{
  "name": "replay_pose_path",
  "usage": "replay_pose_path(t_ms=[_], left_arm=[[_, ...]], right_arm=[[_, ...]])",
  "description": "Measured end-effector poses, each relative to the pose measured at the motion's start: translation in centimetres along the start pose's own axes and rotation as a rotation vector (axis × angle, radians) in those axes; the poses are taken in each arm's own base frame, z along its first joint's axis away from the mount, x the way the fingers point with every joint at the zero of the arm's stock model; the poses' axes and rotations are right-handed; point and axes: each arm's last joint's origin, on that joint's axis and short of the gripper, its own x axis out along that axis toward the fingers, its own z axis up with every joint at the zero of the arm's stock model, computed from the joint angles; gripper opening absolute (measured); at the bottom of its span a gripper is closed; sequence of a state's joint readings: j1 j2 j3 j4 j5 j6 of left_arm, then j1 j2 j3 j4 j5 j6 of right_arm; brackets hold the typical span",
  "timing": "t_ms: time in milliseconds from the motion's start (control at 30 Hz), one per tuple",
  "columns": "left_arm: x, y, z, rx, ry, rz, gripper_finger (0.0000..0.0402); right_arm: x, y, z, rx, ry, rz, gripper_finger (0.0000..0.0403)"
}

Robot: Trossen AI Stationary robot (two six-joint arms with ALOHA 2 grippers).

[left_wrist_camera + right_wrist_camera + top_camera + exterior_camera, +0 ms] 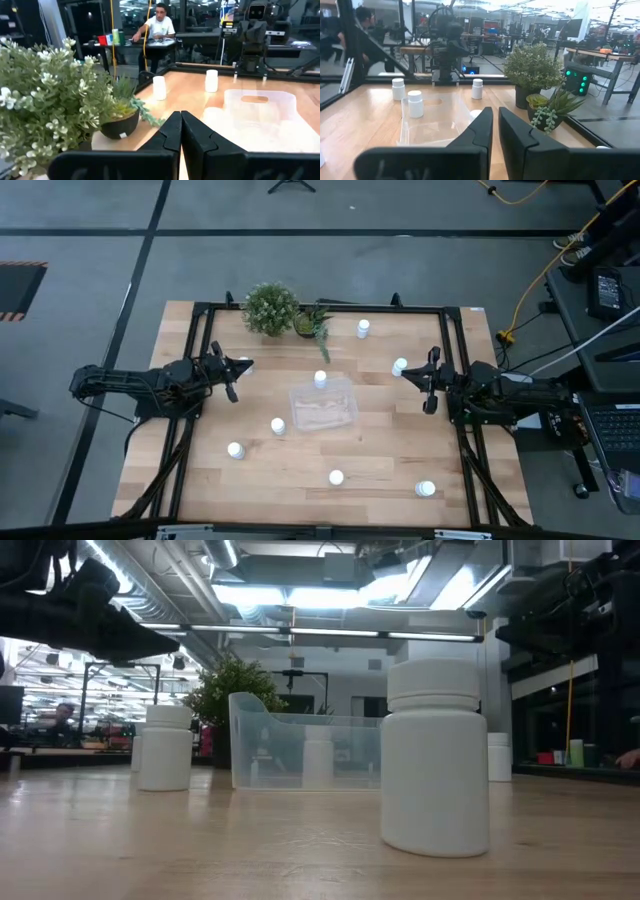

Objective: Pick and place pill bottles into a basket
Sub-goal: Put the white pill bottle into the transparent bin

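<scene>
While both claws sit closed, empty | plants [285, 312] behind basket [322, 404] | bottles [278, 425] scattered around

Left gripper [181, 131] low in foreground, jaws pressed together, nothing between them. Large leafy potted plant [42, 95] close beside it; smaller succulent in dark pot [120, 117] next to that. Clear plastic basket [260, 107] on wooden tabletop [185, 90], appears empty. Two white pill bottles [159, 87] upright beyond basket, well apart. Right arm [252, 35] at far edge. Person in white shirt [159, 25] at desk in room behind.
</scene>
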State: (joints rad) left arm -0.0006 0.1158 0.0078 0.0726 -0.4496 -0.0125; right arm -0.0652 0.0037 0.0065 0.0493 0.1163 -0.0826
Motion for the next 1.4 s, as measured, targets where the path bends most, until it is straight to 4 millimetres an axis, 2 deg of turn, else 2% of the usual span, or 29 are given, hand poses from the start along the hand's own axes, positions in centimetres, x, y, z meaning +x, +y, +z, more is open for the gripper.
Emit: replay_pose_path(t_ms=[200,367,667,867,967,1067,1200,1400], left_arm=[[0.2,0.0,-0.3,-0.022,0.035,-0.011,0.0002],[0.7,0.4,-0.6,-0.023,0.065,0.044,0.0002],[1.4,1.0,-0.9,-0.1,0.115,0.045,0.0003],[1.7,1.0,1.1,-0.056,0.089,-0.047,0.0003],[1.9,0.9,2.3,-0.038,0.083,-0.088,0.0003],[2.2,0.8,2.6,-0.045,0.102,-0.13,0.0003],[2.6,0.6,2.5,-0.044,0.142,-0.143,0.0003],[3.2,0.6,1.8,-0.1,0.21,-0.099,0.0003]], right_arm=[[0.0,0.0,0.0,-0.005,0.0,0.001,0.0005],[0.0,-0.3,0.3,0.076,-0.013,-0.095,0.0004],[0.5,-0.4,1.7,0.051,0.033,-0.093,0.0002],[1.2,-0.5,3.5,0.113,0.038,-0.126,0.0006],[1.8,-0.5,3.9,0.183,0.066,-0.131,0.0006],[2.5,-0.4,3.9,0.233,0.095,-0.134,0.0006],[3.5,-0.3,3.7,0.179,0.164,-0.133,0.0007],[4.8,-0.2,4.7,0.034,0.132,-0.12,0.0007]])
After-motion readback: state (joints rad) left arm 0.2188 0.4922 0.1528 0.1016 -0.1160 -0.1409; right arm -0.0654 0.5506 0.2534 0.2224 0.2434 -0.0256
